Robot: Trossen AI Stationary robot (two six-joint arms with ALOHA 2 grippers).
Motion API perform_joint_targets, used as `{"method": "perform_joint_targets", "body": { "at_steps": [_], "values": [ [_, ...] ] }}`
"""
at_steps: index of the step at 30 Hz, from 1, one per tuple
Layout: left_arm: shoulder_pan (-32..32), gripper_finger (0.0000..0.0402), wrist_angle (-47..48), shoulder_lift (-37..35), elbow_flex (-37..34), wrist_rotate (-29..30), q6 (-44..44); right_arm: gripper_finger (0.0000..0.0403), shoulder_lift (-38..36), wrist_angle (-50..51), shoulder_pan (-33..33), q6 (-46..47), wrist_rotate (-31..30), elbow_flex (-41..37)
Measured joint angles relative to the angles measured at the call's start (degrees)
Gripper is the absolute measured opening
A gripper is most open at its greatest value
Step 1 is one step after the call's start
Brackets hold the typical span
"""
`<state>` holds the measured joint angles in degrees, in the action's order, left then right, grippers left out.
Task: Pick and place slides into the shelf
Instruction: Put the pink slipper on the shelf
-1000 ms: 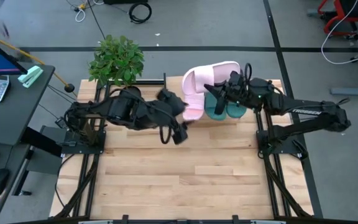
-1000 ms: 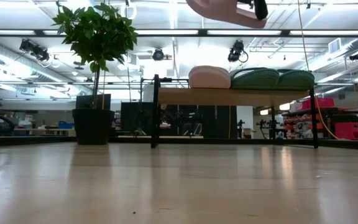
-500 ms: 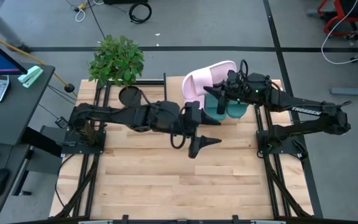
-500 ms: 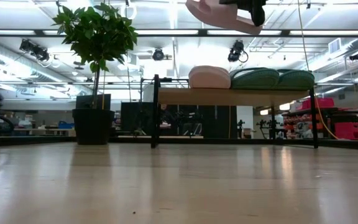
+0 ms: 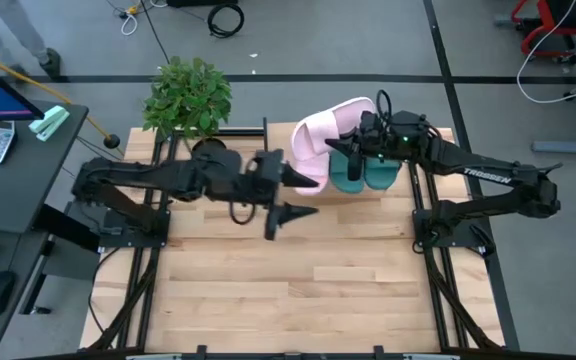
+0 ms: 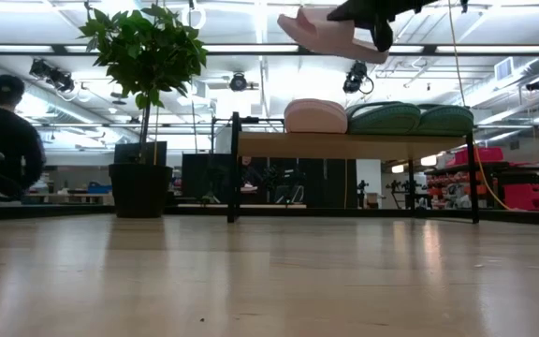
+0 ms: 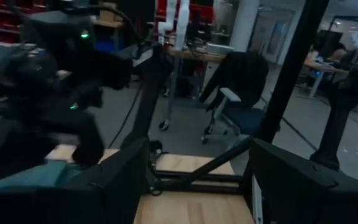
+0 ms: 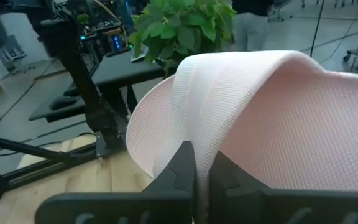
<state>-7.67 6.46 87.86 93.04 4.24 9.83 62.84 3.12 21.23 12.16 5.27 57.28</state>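
Two pink slides (image 6: 315,115), two teal slides (image 6: 384,118)

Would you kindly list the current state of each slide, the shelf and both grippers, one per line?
Pink slide in the air: held up above the shelf, tilted.
Right gripper: shut on that pink slide's strap.
Pink slide on the shelf: resting on the plank, left of the green pair.
Two green slides: side by side on the shelf.
Shelf: holds three slides.
Left gripper: open, empty, over the table.
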Motion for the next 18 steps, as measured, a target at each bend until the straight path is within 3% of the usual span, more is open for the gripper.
{"method": "perform_joint_targets", "body": {
  "at_steps": [7,12,18],
  "values": [
    [3.0,0.0261,-3.8,-11.4,-14.3,0.0,0.1,0.0009,5.4,-0.9,3.5,0.4,9.0,0.0],
    [5.1,0.0252,-3.8,-18.1,-19.8,0.0,-0.2,0.0009,10.9,-8.8,5.5,3.7,17.5,0.3],
    [6.9,0.0249,-3.2,-24.7,-22.5,-2.6,-1.6,0.0009,21.6,-6.8,8.1,5.5,32.6,14.5]
  ]
}}
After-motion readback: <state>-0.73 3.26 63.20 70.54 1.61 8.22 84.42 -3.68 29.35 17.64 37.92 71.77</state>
